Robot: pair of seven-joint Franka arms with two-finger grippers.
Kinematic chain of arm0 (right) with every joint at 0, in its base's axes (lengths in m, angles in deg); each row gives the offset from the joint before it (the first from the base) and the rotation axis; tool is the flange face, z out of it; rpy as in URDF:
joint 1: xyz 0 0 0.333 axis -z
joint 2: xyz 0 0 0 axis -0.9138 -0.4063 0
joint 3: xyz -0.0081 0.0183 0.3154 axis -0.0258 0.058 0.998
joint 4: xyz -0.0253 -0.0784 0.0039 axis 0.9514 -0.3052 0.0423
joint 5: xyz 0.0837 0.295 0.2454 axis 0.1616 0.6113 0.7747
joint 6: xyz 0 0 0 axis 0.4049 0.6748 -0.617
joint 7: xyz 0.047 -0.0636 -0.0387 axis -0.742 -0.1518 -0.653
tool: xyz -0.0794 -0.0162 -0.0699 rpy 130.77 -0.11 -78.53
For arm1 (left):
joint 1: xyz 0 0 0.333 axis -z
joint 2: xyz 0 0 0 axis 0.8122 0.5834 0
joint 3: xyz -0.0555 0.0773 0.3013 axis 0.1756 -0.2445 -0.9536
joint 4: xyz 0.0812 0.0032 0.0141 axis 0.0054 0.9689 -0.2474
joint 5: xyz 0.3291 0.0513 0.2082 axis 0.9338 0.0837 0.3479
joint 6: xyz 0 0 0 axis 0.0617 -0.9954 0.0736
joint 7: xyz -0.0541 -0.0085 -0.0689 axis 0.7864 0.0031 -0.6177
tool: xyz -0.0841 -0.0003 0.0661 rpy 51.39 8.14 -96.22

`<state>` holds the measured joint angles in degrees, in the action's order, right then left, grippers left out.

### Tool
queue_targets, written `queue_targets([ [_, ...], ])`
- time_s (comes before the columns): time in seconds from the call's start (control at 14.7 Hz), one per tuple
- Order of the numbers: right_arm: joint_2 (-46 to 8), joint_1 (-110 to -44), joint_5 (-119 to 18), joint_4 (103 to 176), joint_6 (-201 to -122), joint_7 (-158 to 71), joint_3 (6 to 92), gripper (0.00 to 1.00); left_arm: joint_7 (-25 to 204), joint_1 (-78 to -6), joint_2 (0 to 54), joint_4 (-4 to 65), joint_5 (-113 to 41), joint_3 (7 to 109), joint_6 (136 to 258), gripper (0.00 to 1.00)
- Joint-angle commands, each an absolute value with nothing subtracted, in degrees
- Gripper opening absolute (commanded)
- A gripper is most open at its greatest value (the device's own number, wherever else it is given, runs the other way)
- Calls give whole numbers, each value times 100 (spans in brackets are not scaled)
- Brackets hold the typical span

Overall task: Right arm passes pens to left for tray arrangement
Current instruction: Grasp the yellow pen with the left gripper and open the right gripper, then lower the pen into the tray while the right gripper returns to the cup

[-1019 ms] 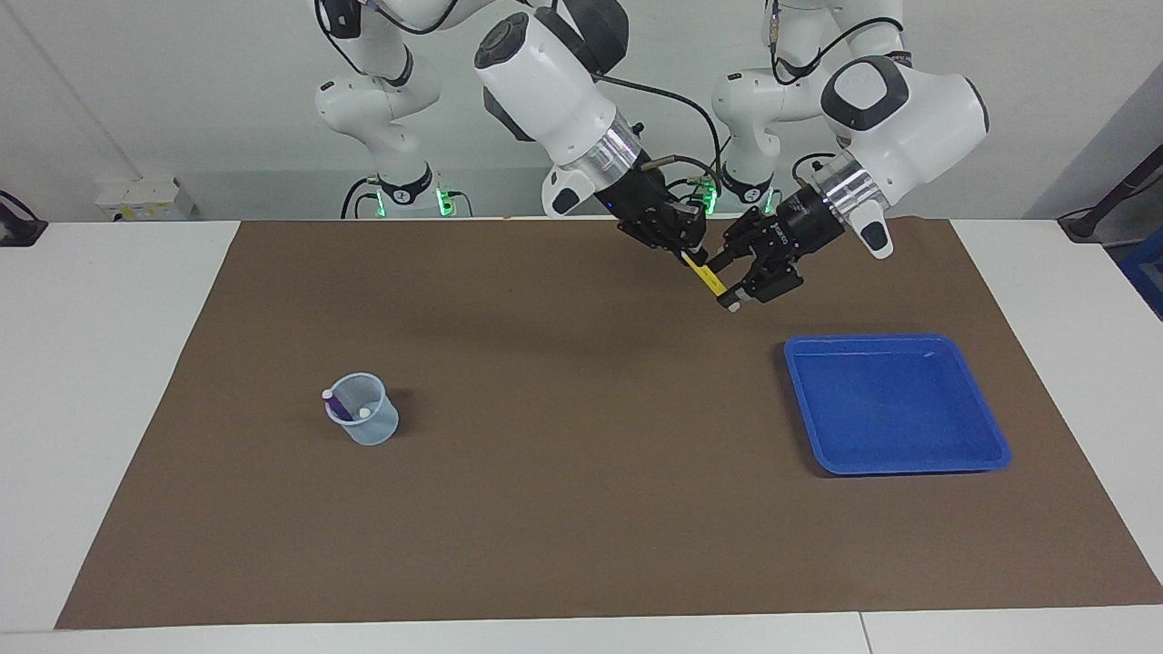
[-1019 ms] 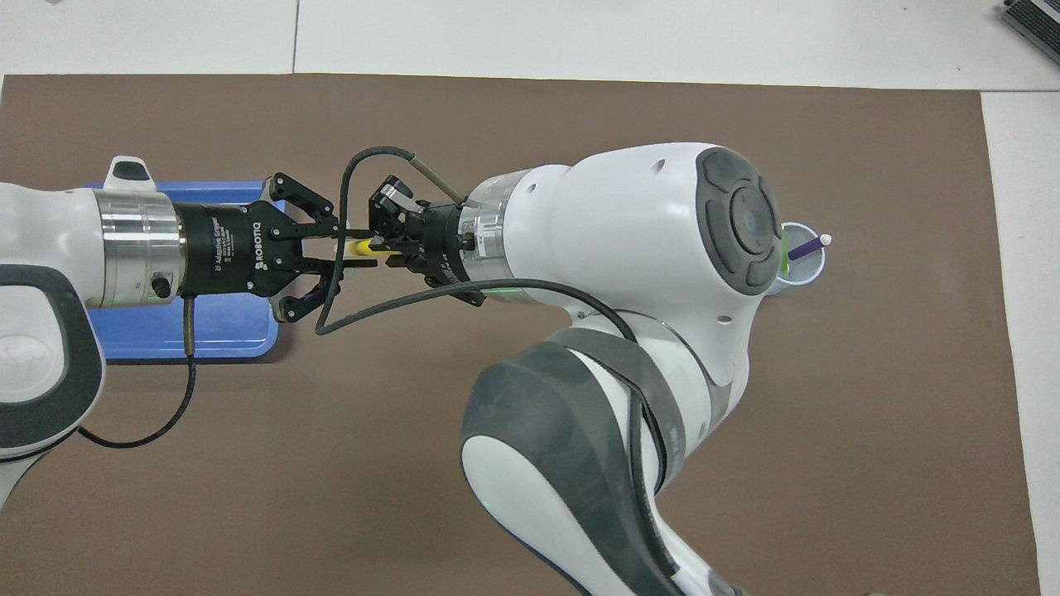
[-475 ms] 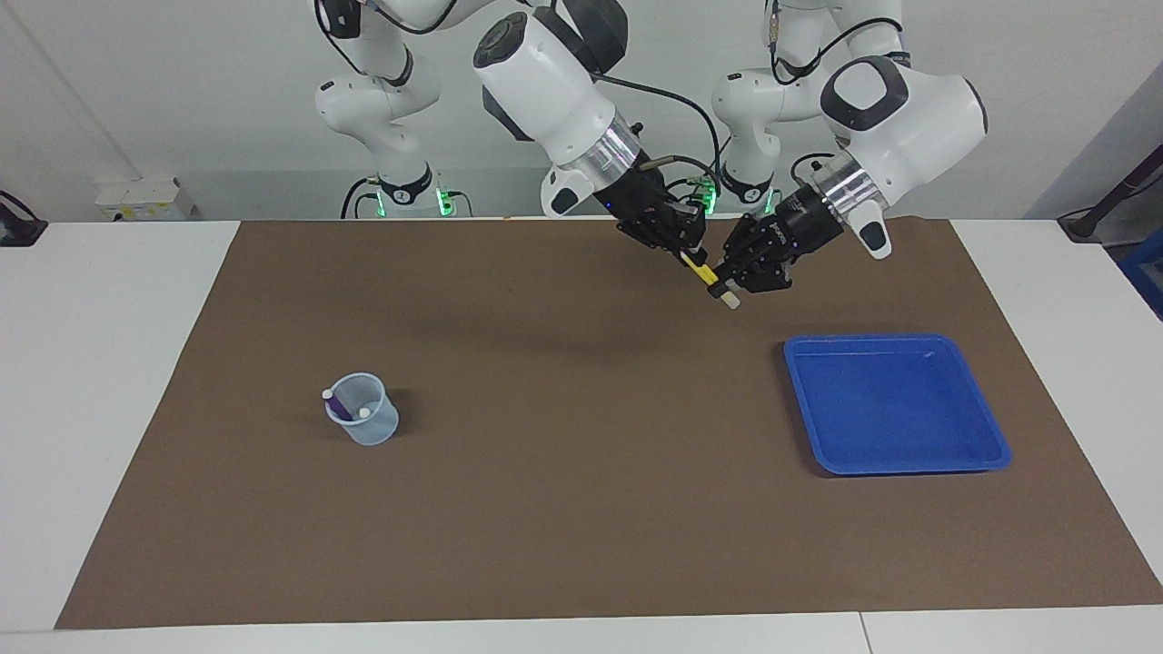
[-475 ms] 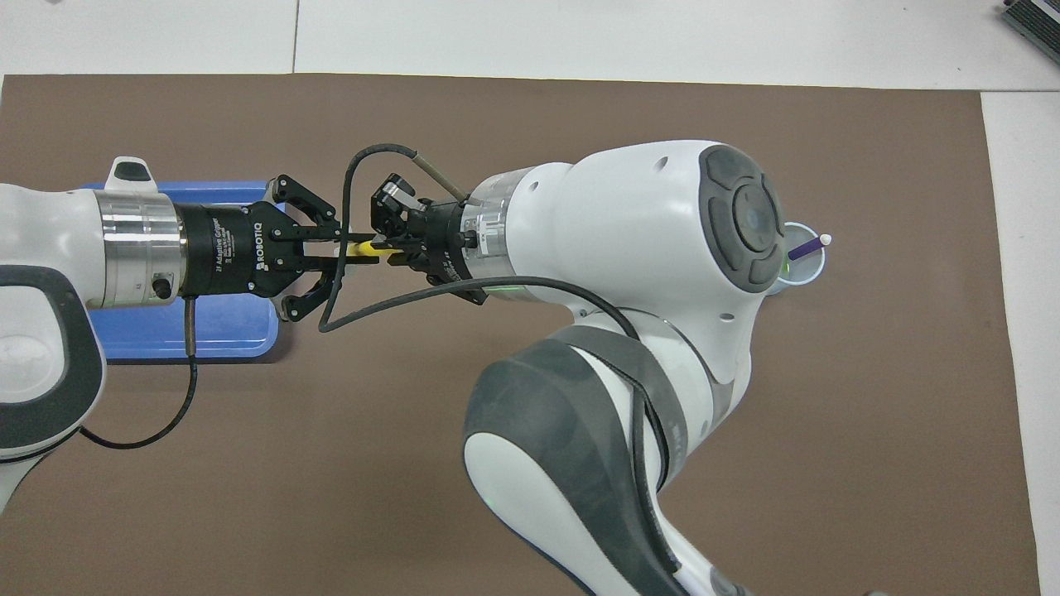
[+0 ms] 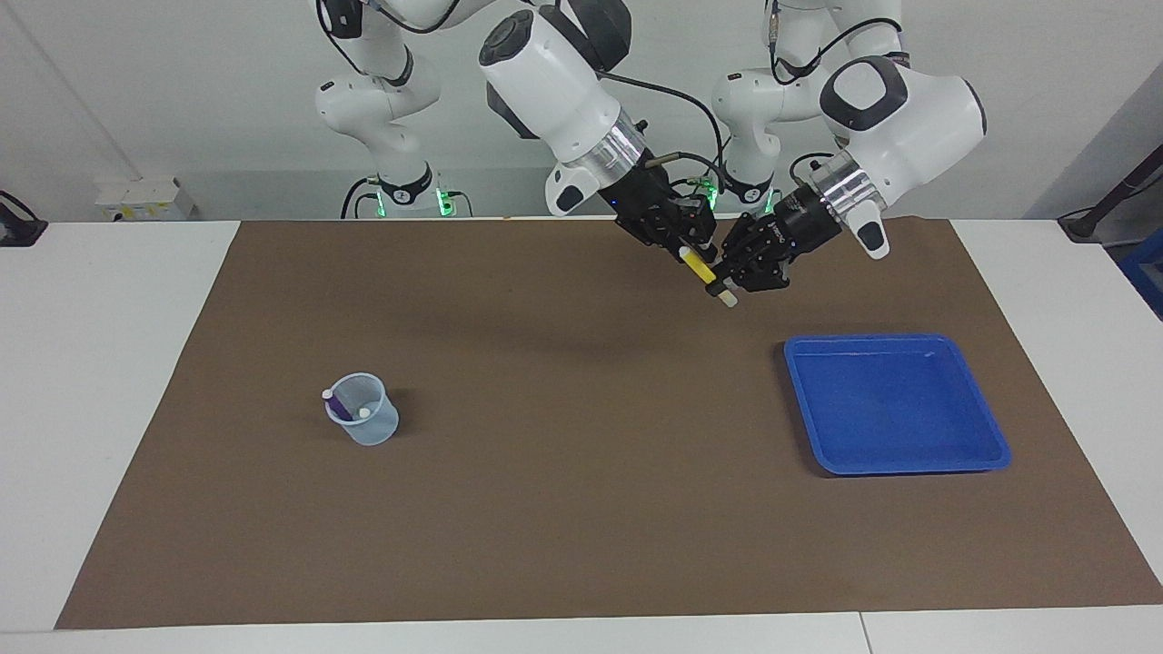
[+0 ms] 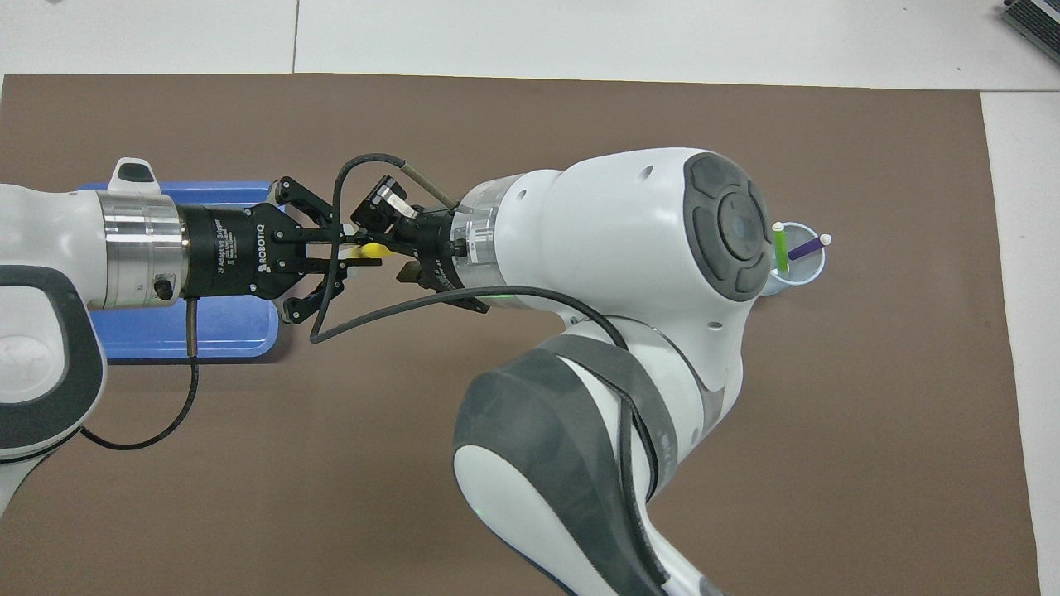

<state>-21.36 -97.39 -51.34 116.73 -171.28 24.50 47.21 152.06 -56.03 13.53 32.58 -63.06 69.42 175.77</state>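
Handover of yellow pen (image 5: 698, 266), mid-air, nearer the robots than the tray (image 5: 990, 448).

Left gripper (image 5: 724, 283) pinches the pen's lower end; right gripper (image 5: 688, 244) at the upper end, fingers look parted, though I can't tell if it has let go. Next, I judge: back right away, carry left to tray. Purple pen (image 6: 807, 247) and green pen (image 6: 779, 250) in the cup (image 5: 365, 422), well off toward the right arm's end. Brown mat (image 5: 545, 509), white table (image 5: 82, 381), pale wall (image 5: 182, 100).

yellow pen (image 5: 698, 266), pale cap | bright blue tray (image 5: 992, 429) | brown mat (image 5: 581, 509) | cup (image 5: 377, 434) seemingly clear
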Motion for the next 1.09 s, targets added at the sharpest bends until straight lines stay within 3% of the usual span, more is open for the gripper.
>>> queue_targets([
  [0.0,-2209,-9679,-5227,11555,-17009,2190,4726,100,15065,-5589,1207,3370,-6302,6863,17383,0],
  [0.48,-1991,-9522,-5833,11581,-15965,650,4639,100,13151,-5580,1163,3388,-4825,6863,16874,0],
  [1.02,-1463,-8494,-5860,12020,-14982,18,4630,100,11411,-5607,1067,3545,-4235,6837,16671,0],
])
